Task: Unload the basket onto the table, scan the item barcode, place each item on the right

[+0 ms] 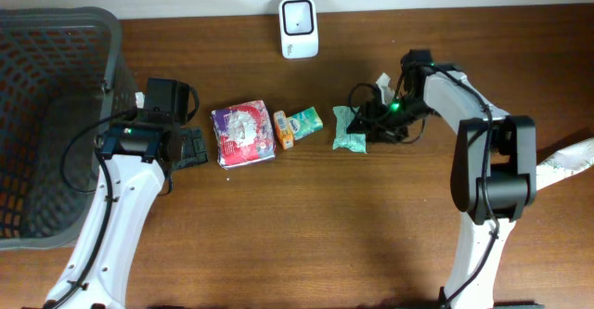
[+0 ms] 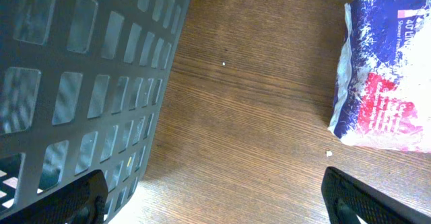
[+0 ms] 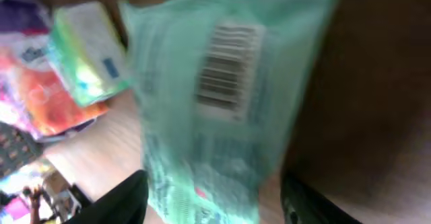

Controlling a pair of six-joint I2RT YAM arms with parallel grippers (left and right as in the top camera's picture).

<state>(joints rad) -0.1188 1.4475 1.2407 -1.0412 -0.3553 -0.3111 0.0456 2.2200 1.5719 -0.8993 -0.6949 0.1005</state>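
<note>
Straddling green packet [image 3: 222, 116], right fingers [image 3: 114, 200] half-open, loose; left fingers [image 2: 74, 197] wide open, empty.

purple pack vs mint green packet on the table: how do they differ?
The purple pack is bigger and squarish; the mint green packet is smaller and narrower. The purple pack is printed purple, red and white; the mint green packet is nearly one colour, barcode showing. Both lie flat on the table.

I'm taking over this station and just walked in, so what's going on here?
The right arm's fingers bracket a mint-green packet, its barcode facing the wrist camera; whether they grip it is unclear. The white scanner stands apart from it. The left arm's fingers are open and empty, between the basket and a purple pack.
</note>
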